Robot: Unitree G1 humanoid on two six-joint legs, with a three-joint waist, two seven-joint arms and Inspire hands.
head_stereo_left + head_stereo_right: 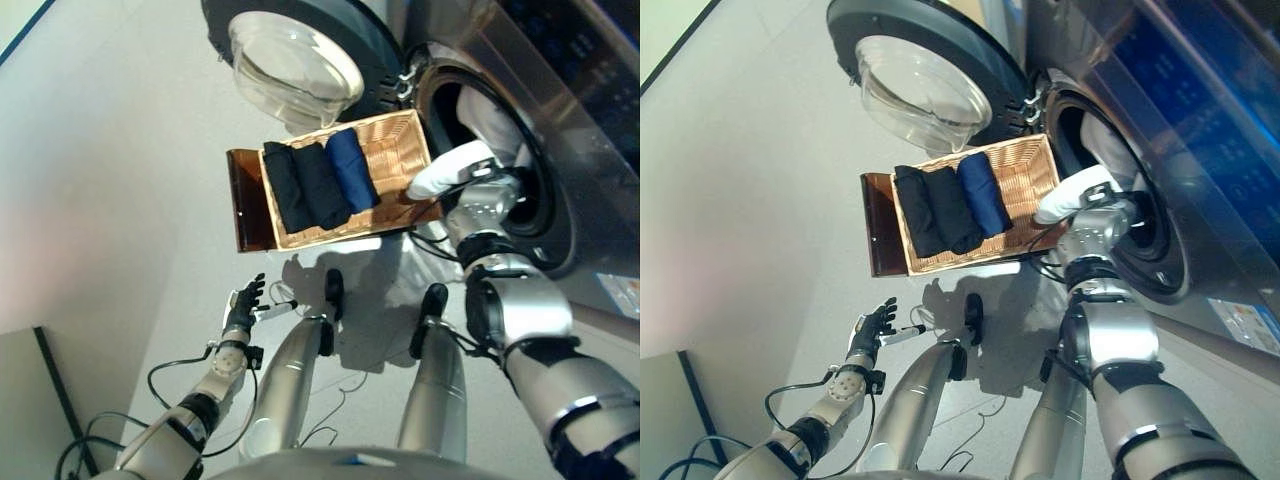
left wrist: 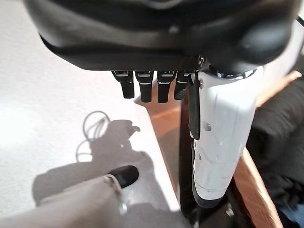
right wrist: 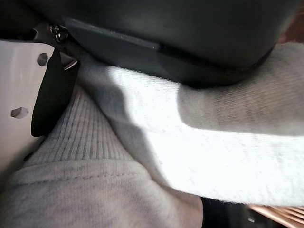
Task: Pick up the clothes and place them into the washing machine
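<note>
- Pale grey ribbed sweatshirt fabric (image 3: 156, 156) fills my right wrist view, pressed against my right hand (image 1: 470, 165); the white thumb cover shows, but I cannot tell how the fingers lie, since cloth hides them.
- Head views, centre right: that hand sits at the mouth of the silver front-loading washing machine (image 1: 560, 110), and the pale garment runs from it into the dark drum opening (image 1: 470, 105). Judged step: feeding this garment through the opening.
- Upper centre: the round glass-fronted door (image 1: 295, 60) stands swung open, toward the frame's upper left of the drum.
- Centre: a woven wicker basket (image 1: 395, 150) rests on a brown stand (image 1: 245, 200), touching nothing of the drum. Three rolled garments lie side by side in its left half: two black rolls (image 1: 305, 185) and one navy blue roll (image 1: 352, 168), long axes running from the frame's top to its bottom.
- Key relation: the rolls lie just left of my right hand, which is much the nearer.
- Lower left: my left hand (image 1: 872, 328) hangs idle over the floor, fingers straight and relaxed, holding nothing.
</note>
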